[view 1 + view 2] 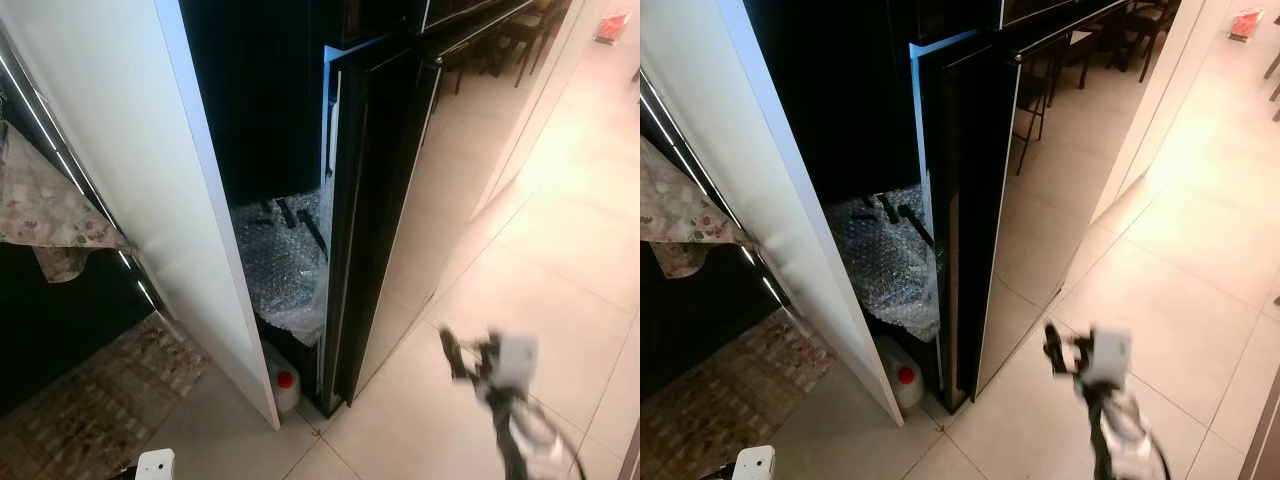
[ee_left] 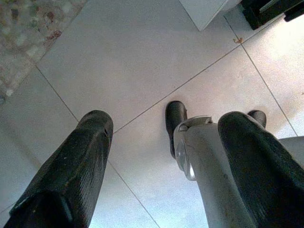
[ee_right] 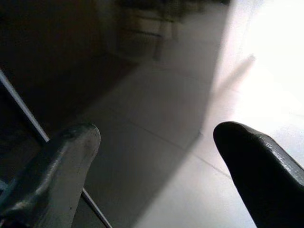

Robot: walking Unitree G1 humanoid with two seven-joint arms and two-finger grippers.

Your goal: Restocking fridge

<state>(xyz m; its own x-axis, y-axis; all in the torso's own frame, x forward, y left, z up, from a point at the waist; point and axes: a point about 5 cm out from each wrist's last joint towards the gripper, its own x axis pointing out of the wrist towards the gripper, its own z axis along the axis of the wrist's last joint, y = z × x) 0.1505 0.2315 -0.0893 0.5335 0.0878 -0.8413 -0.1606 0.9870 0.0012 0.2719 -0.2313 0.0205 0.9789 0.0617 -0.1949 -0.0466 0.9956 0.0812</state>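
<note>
The tall black glossy fridge (image 1: 385, 200) stands ahead, seen edge-on, with a pale lit strip (image 1: 331, 150) running down its near edge. My right gripper (image 1: 456, 352) is blurred, low at the right, over the floor tiles in front of the fridge's glossy face. In the right wrist view the right gripper (image 3: 156, 130) is open with nothing between its fingers (image 3: 71, 147), and points at the dark reflecting face. My left gripper (image 2: 166, 121) hangs open over the tiles beside my own leg (image 2: 209, 166).
A white cabinet panel (image 1: 190, 200) stands left of the fridge. The dark gap between them holds crumpled bubble wrap (image 1: 285, 270) and a white jug with a red cap (image 1: 283, 385). A patterned cloth (image 1: 50, 215) hangs far left above a rug (image 1: 90, 395). Chairs (image 1: 510, 35) stand far back.
</note>
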